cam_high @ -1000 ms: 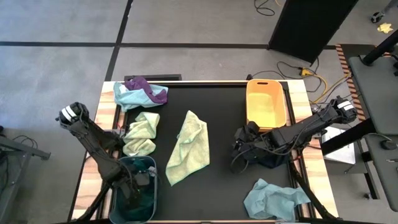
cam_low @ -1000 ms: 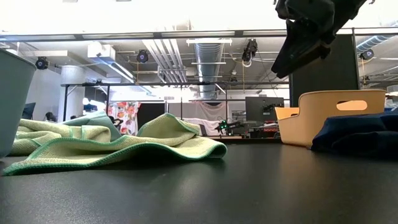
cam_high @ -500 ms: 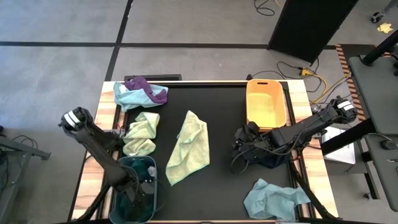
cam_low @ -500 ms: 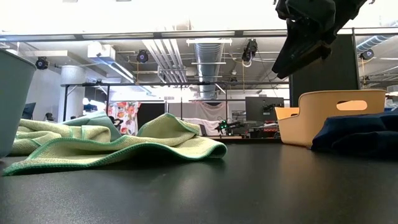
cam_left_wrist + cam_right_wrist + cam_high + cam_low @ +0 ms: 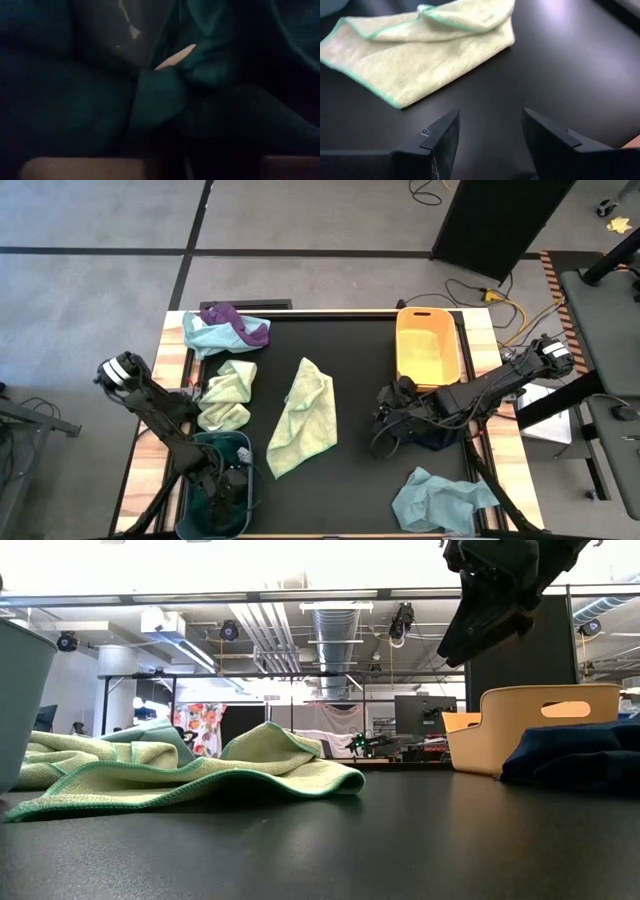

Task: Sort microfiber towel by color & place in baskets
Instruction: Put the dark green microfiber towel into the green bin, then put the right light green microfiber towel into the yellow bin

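Two baskets: a teal basket (image 5: 216, 485) at the near left corner of the black table (image 5: 350, 430), a yellow basket (image 5: 428, 350) at the far right edge.
Left gripper (image 5: 222, 485): down inside the teal basket, buried in a dark teal towel (image 5: 160, 95) that fills the left wrist view; I cannot tell how its fingers stand.
Right gripper (image 5: 487, 132): hanging above the table right of centre, spread wide with nothing between its fingers (image 5: 437, 137), bare tabletop below.
Big light green towel (image 5: 305, 418): flat in the middle of the table, just ahead of the right gripper, right beside the teal basket.
Crumpled light green towel (image 5: 227, 395): left of the big one, just beyond the teal basket.
Purple towel (image 5: 235, 320): bunched on a light blue towel (image 5: 208, 335) at the far left corner.
Second light blue towel (image 5: 440, 498): near right edge of the table.
Navy towel (image 5: 580, 755): heaped just in front of the yellow basket, under the right arm.
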{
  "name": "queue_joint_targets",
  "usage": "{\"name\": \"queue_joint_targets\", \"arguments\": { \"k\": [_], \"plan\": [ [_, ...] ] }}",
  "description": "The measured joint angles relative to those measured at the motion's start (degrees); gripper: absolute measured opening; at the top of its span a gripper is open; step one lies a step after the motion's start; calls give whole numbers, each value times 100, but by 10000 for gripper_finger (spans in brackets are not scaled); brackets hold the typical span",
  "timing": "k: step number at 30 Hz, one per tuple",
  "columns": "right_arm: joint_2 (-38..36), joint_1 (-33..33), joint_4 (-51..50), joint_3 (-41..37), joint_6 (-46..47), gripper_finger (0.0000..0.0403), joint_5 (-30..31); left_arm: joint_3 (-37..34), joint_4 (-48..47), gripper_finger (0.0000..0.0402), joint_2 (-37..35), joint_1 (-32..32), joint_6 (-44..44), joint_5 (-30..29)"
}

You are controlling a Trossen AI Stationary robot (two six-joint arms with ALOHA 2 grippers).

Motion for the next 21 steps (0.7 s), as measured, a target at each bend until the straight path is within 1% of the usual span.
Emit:
{"name": "queue_joint_targets", "arguments": {
  "k": [3, 5, 8, 10, 13, 17, 19, 21],
  "plan": [
    [0, 3, -75, 0, -1, 207, -290, 163, -338, 95, -63, -18, -6, 27],
    [-6, 13, -215, 0, 1, 210, -453, 438, -709, 124, -89, -53, 127, 146],
    [-65, 17, -431, 0, 132, 216, -562, 1058, -1503, 165, -132, -124, 511, 247],
    [-126, 11, -453, 0, 285, 220, -561, 1519, -2091, 191, -187, -134, 833, 186],
    [-184, 11, -393, 0, 362, 225, -423, 2121, -2826, 225, -220, -103, 1162, 151],
    [-232, 11, -352, 0, 297, 232, -111, 2736, -3490, 256, -240, -15, 1426, 158],
    [-234, 11, -300, 0, 295, 235, 10, 2885, -3666, 263, -282, 50, 1460, 69],
    [-234, 11, -213, 1, 294, 239, 24, 2931, -3693, 264, -344, 122, 1470, -151]
  ]
}}
